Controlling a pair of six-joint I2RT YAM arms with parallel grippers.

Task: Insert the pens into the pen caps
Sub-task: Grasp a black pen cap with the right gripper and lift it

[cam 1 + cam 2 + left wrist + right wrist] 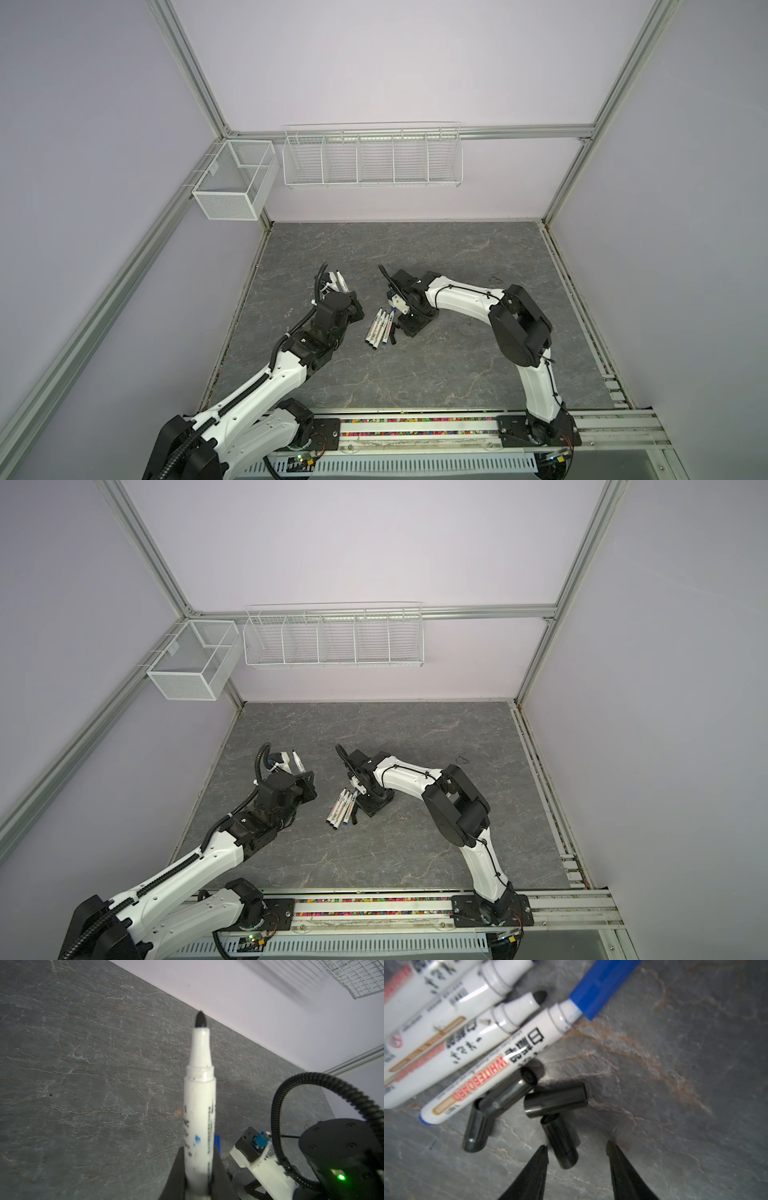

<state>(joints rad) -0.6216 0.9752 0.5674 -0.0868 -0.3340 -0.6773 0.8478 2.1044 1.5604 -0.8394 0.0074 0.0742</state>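
Left pincer (198, 1149) clamps a white pen (199, 1088); right pincer (576, 1145) parted above stubby caps (555, 1100).

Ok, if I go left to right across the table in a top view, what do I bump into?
Black-tipped pen held up in the air → three white pens lying side by side → blue-capped pen → right arm.

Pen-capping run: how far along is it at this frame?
Done: only the blue pen wears its blue cap. In hand: the left tool grips an uncapped black pen; the right tool, open, hovers over four loose black caps. Left: cap that pen and the three others lying beside the blue one.
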